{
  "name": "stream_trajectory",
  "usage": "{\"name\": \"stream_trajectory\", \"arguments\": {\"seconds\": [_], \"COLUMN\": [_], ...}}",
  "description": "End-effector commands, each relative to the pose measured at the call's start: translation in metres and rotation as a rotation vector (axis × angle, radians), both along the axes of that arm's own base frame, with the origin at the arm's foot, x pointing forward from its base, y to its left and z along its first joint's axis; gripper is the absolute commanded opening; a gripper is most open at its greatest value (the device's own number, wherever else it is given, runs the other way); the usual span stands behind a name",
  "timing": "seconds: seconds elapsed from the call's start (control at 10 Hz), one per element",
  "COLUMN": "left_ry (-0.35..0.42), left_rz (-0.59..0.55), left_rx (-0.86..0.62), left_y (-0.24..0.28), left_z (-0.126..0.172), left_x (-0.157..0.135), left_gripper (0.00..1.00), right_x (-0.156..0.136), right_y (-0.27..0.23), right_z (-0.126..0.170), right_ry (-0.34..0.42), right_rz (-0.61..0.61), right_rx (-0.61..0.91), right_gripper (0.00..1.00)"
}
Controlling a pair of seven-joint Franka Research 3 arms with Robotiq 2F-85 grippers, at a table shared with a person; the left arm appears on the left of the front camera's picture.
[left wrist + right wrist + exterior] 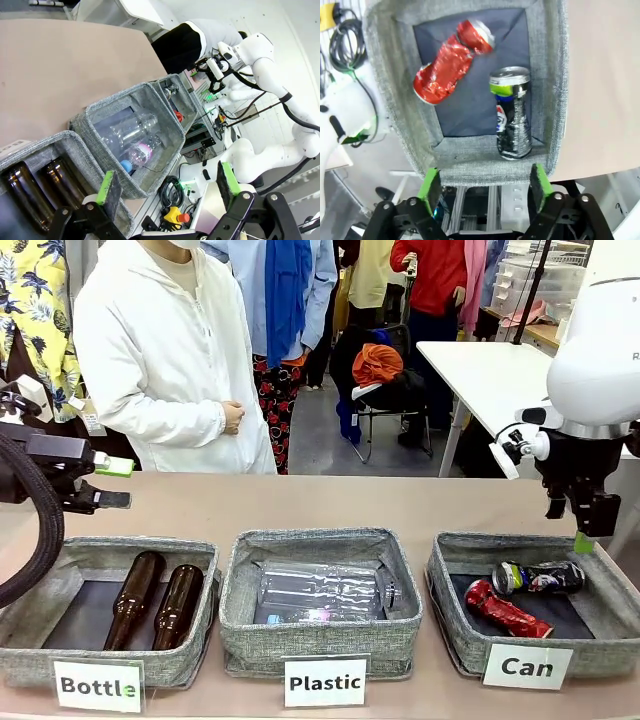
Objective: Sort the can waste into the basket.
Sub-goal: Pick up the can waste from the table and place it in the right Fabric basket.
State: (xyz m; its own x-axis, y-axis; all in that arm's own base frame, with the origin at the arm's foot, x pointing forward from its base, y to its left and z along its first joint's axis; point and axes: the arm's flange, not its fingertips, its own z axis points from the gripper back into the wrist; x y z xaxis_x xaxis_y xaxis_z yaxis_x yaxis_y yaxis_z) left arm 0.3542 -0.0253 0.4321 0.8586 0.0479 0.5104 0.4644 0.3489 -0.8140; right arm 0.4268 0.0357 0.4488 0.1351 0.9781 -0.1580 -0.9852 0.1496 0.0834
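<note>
The red can [451, 62] and the black can [512, 114] are seen lying side by side on the dark floor of the "Can" basket [470, 167]. Above its rim the right gripper [484, 185] is held open, empty. The left gripper [167, 186] is likewise spread, over the "Bottle" basket [190, 665].

Three grey baskets stand in a row near the table's robot-side edge: one signed "Bottle" [40, 660], one signed "Plastic" [240, 635], one signed "Can" [455, 635]. The "Bottle" basket holds two brown glass bottles [135, 598] [178, 604]. The "Plastic" basket holds clear plastic bottles [318, 590]; their exact number cannot be told. The "Can" basket holds two crushed cans: one red can [505, 609] and one black can [540, 577].
</note>
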Motion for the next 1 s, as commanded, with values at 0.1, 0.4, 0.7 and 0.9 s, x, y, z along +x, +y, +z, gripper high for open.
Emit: {"name": "stream_trajectory", "arguments": {"seconds": [0.1,0.4,0.7,0.9], "left_ry": [-0.017,-0.017,-0.017,-0.017], "left_rz": [-0.004,-0.004,-0.004,-0.004], "left_rx": [-0.005,-0.005,-0.005,-0.005], "left_y": [0.001,0.001,0.001,0.001], "left_z": [-0.001,-0.001,-0.001,-0.001], "left_x": [-0.001,-0.001,-0.001,-0.001], "left_gripper": [1.00,1.00,1.00,1.00], "right_x": [0.006,0.019,0.044,0.029], "right_y": [0.003,0.000,-0.038,-0.064], "right_z": [0.009,0.025,0.007,0.004], "right_ry": [0.057,0.207,0.393,0.205], "right_rz": [-0.179,-0.903,-1.548,-1.702], "right_rx": [0.108,0.718,1.434,1.765], "right_gripper": [1.00,1.00,1.00,1.00]}}
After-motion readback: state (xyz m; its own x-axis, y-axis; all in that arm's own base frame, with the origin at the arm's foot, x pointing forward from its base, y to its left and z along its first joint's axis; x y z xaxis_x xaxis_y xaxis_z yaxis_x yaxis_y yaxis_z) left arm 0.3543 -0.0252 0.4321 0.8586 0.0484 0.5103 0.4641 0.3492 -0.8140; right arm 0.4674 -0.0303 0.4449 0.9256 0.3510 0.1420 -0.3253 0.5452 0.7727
